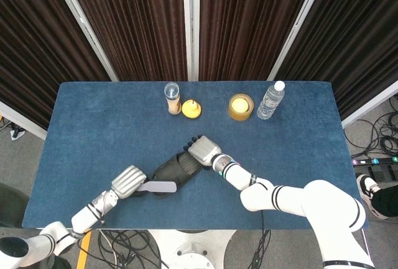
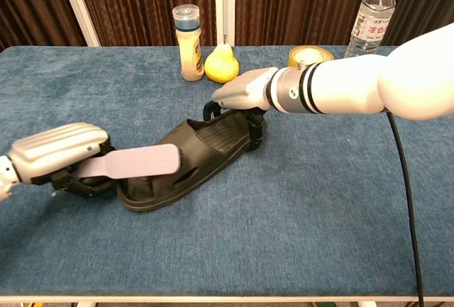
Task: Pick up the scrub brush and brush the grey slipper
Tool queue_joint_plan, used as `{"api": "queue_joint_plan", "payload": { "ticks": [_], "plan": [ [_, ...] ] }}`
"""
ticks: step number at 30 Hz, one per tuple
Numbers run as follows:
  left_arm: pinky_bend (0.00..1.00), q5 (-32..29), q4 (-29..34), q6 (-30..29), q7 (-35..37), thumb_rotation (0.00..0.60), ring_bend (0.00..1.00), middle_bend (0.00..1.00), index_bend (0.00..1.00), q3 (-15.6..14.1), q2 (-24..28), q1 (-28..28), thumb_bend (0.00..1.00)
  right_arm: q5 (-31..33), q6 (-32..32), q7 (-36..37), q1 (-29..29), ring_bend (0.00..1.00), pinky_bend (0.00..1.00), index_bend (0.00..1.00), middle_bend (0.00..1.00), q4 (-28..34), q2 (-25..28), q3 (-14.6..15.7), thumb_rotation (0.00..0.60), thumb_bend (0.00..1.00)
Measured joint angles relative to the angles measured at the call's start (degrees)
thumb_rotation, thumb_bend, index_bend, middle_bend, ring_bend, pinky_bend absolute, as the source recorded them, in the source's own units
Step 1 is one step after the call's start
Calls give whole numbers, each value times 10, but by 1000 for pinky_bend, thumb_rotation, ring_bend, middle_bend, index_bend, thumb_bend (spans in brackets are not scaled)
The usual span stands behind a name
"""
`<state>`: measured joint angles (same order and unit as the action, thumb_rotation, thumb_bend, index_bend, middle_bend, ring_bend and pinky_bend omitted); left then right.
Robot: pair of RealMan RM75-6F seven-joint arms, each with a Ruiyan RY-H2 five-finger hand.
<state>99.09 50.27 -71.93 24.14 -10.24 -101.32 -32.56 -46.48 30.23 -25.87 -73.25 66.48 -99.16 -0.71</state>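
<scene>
Our left hand (image 2: pixel 53 154) grips the brush (image 2: pixel 131 161) over the slipper's (image 2: pixel 191 152) toe end; our right hand (image 2: pixel 245 91) holds the heel, the slipper's length running between them.

The slipper (image 2: pixel 186 162) lay on the table (image 2: pixel 340 222) near the middle of the front edge, its toe toward the front left corner and its heel toward the centre. The right hand (image 2: pixel 245 94) sat over the heel end. The left hand (image 2: pixel 53 154) was left of the toe, close to the front edge, holding the scrub brush (image 2: pixel 131 162), whose head reached across the toe of the slipper. Along the back edge stood, from left to right, a lidded jar (image 1: pixel 172 97), a pear-shaped object (image 1: pixel 191 108) just beside it, a roll of tape (image 1: pixel 240 106), and a water bottle (image 1: pixel 271 100) near the tape.
</scene>
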Motion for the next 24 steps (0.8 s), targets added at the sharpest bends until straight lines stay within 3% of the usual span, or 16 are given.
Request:
{"api": "queue_joint_plan", "payload": {
  "ticks": [4,5,10,15,18,21,24],
  "plan": [
    [1000,-9,20,-23,-7,600,1000,1000,1000,13,14,11,703,8,-3,-3,0,4,21,24,93,8,5,3,600,40],
    [1000,-15,22,-24,-6,600,1000,1000,1000,20,16,13,703,11,-4,-4,-1,0,4,1,38,11,7,3,600,14],
    [1000,-54,22,-10,3,600,989,1000,1000,48,19,18,703,24,4,-6,-1,0,0,0,0,37,21,4,600,0],
    [1000,-112,9,44,-9,600,930,998,987,79,19,20,684,17,39,-1,10,0,0,0,0,81,55,-1,600,0],
    [1000,-146,3,76,-33,600,856,948,893,98,20,22,636,0,67,8,25,0,0,0,0,114,89,-7,600,0],
    [996,-166,6,100,-56,600,721,815,718,109,26,23,605,-19,95,22,44,0,0,0,0,150,131,-13,600,0],
    [931,-171,22,109,-66,600,566,666,541,113,37,23,555,-41,123,41,70,0,0,0,0,189,176,-17,600,0]
  ]
}}
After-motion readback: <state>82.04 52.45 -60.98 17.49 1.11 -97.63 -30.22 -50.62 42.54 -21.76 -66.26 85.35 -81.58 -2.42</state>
